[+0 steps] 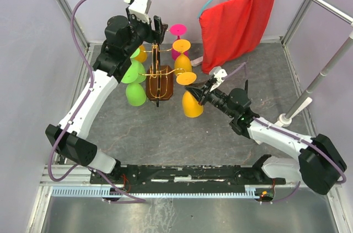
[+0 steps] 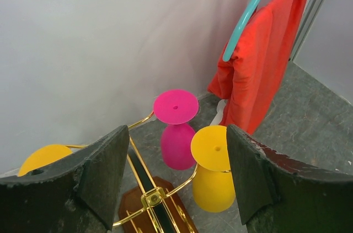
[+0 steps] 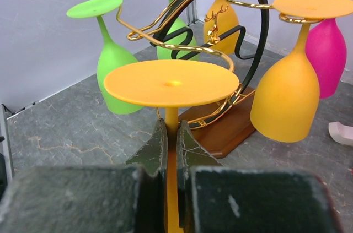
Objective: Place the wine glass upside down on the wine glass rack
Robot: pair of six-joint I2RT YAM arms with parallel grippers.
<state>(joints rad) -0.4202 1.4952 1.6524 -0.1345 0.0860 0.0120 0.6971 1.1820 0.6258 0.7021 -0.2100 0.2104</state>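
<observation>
Altogether three orange glasses (image 3: pixel 284 101), two green glasses (image 3: pixel 113 79), one pink glass (image 3: pixel 328 59) appear

The right end effector (image 3: pixel 172 134) hides the bowl of the held glass (image 3: pixel 171 83). In the left wrist view the rack (image 2: pixel 151 197) runs off the bottom edge, and a finger (image 2: pixel 105 172) half covers the left glass (image 2: pixel 44 158).

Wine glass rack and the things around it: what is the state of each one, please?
wine glass rack: upright, glasses hanging on its arms.
held orange wine glass: upside down, foot up, beside a rack arm; hooked or not, unclear.
right gripper: shut on that glass's stem.
left gripper: open, empty, above the rack.
pink wine glass: hanging upside down.
green wine glasses: hanging upside down.
red cloth: hanging on a hanger.
</observation>
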